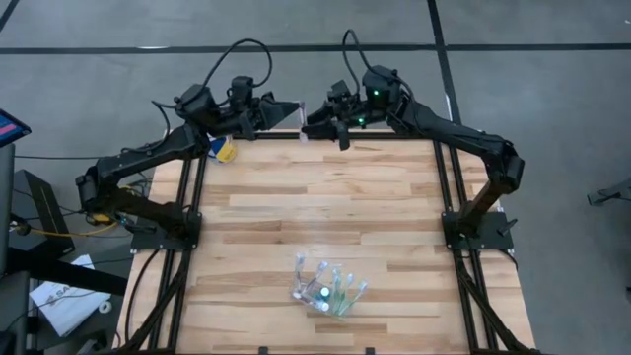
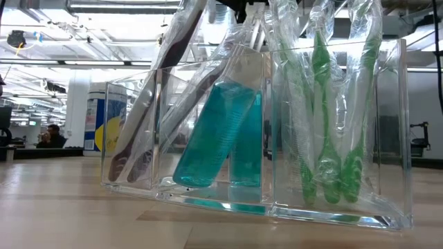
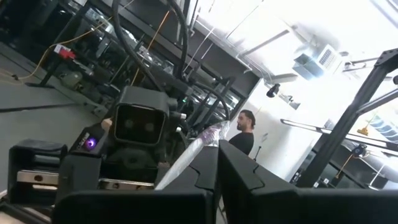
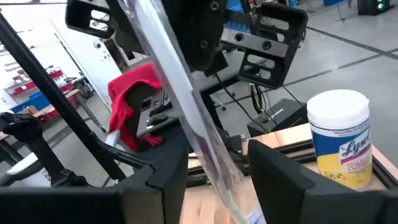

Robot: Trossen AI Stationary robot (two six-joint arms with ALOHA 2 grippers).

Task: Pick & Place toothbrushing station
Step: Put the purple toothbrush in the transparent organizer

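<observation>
clear-wrapped purple toothbrush sits pinched in the left gripper's narrow jaws, right gripper still closing around it; mistimed release could drop it far from the clear plastic compartment holder.

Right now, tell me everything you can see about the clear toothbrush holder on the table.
The clear toothbrush holder is a see-through plastic box split by upright walls into side-by-side compartments. It stands upright on the wooden table, near its front edge, far from both arms. In the low view, one compartment holds green wrapped toothbrushes, the middle holds two teal tubes leaning against each other, and another holds dark-handled wrapped brushes leaning outward. Nothing else touches it.
</observation>
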